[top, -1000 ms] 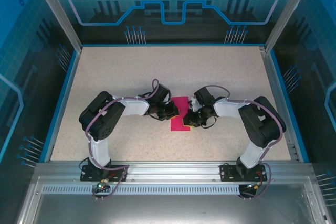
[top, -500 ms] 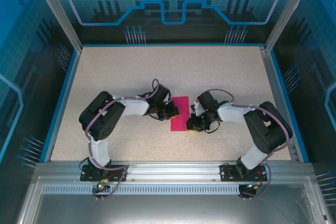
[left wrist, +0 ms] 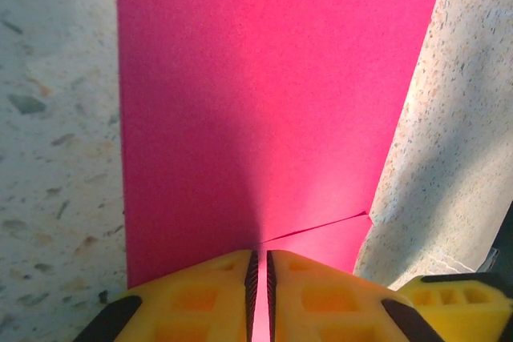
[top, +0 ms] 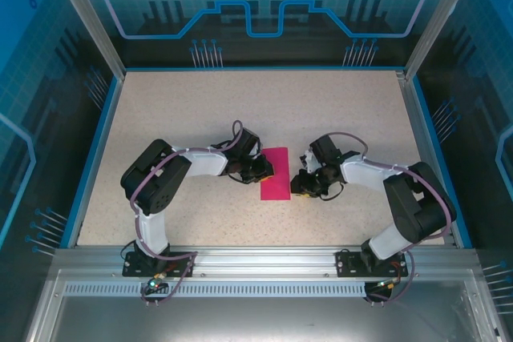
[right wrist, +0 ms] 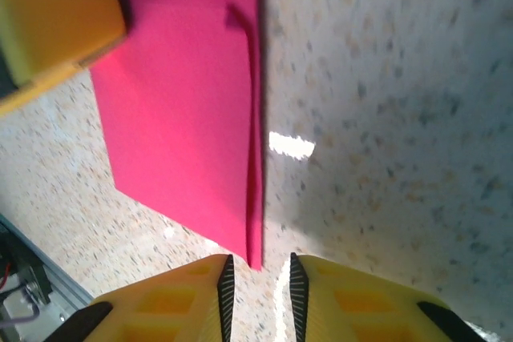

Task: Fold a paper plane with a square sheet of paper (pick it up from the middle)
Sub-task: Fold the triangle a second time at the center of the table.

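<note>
While the square sheet of paper (top: 276, 174) lies flat near the middle of the speckled table (top: 184, 110), folded into a narrow rectangle between the two arms, the left gripper (top: 260, 169) sits at its left edge; seen from the left wrist, its jaws are all but together, a thin slit between them, tips set on the sheet; whether they pinch a layer I cannot tell; the right gripper (top: 298, 188) stands just off the sheet's near right corner, jaws parted a little, holding nothing; from the right wrist, the folded edge points at that gap, with the upper layer slightly lifted.
</note>
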You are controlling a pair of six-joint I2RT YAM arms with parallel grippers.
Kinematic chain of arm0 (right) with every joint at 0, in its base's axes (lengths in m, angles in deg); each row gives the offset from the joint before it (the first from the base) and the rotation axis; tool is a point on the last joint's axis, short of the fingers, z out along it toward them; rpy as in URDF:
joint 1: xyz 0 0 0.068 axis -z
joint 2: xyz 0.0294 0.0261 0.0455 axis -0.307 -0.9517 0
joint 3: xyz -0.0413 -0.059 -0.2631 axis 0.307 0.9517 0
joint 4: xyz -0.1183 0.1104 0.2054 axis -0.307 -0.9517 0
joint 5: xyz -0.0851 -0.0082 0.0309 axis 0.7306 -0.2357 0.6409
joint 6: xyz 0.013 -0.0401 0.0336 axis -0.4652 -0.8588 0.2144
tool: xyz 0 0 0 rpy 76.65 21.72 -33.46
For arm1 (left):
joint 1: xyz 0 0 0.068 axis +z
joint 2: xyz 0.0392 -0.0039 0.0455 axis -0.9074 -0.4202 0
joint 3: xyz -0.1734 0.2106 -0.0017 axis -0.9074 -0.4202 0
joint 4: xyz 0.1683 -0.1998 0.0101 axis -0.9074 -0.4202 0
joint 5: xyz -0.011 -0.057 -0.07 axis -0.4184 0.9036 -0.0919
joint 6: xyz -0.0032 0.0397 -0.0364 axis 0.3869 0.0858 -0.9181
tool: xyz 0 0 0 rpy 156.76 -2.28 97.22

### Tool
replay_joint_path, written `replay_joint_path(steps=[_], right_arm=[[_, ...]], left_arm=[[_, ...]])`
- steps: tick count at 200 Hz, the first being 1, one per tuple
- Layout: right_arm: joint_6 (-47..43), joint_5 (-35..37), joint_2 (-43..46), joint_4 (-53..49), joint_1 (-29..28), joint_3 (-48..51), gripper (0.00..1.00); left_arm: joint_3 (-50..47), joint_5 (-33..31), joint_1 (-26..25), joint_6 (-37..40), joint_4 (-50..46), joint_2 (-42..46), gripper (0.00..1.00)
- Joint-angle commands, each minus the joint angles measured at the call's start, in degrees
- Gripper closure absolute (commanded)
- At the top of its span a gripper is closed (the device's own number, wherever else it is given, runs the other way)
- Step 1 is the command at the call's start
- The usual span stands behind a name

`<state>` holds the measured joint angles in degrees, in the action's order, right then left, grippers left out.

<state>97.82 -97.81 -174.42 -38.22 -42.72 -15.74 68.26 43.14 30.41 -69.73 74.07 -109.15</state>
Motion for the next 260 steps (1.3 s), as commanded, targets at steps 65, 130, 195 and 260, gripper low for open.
replay_joint_path(steps=[65, 130, 195, 260], right_arm=[[1.77, -0.64, -5.82, 2.58, 1.00, -5.67, 0.64], [1.58, -2.11, -8.73, 3.57, 0.97, -7.25, 0.64], [1.49, -3.67, -10.78, 4.89, 1.00, -7.36, 0.63], [2.72, -6.16, -10.77, 7.35, 1.04, -6.69, 0.65]], left_arm=[[2.88, 1.24, -0.17, 2.57, -5.17, 2.51, 0.79], [2.70, 1.03, -0.14, 3.23, -6.41, 2.38, 0.79], [3.14, 0.74, -0.09, 2.98, -7.01, -0.10, 0.80], [2.79, -0.36, -0.13, 3.49, -8.52, 0.34, 0.80]])
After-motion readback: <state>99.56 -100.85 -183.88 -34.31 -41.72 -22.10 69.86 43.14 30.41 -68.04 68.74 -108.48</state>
